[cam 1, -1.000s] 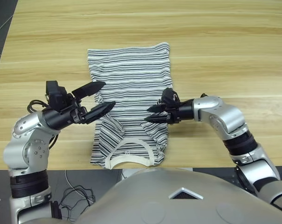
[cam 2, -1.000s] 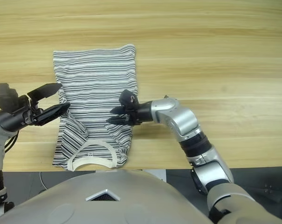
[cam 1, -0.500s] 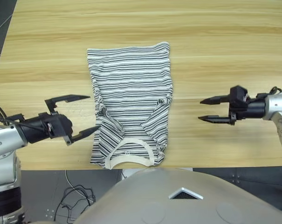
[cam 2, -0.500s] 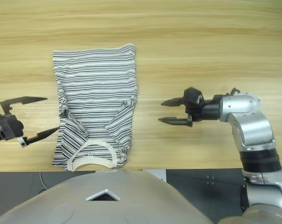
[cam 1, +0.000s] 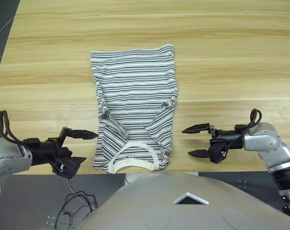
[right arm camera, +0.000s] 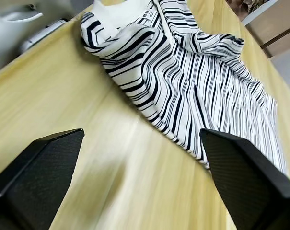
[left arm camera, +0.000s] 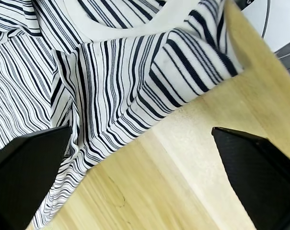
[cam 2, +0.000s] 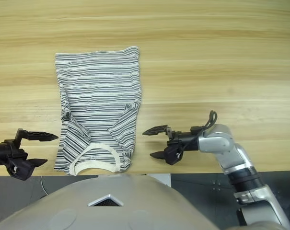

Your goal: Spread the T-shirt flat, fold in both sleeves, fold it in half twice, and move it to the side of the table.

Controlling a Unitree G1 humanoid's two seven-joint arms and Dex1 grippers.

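The black-and-white striped T-shirt (cam 1: 135, 91) lies lengthwise on the wooden table (cam 1: 231, 57), both sleeves folded in over its body. Its white collar (cam 1: 133, 164) sits at the near table edge. My left gripper (cam 1: 80, 146) is open just left of the shirt's near left corner, holding nothing. My right gripper (cam 1: 198, 141) is open to the right of the shirt's near right corner, a short gap away. The left wrist view has the collar and striped shoulder (left arm camera: 135, 81) beyond the fingers (left arm camera: 25, 172). The right wrist view has the shirt (right arm camera: 183, 81) beyond the fingers (right arm camera: 39, 167).
Bare wood lies to the right, left and far side of the shirt. The table's near edge (cam 1: 221, 171) runs just under both grippers, with dark floor and cables (cam 1: 77, 201) below it.
Both grippers drew back from the folded sleeves, swung outward, then moved toward the near table edge beside the shirt's collar corners. The shirt has stayed in place.
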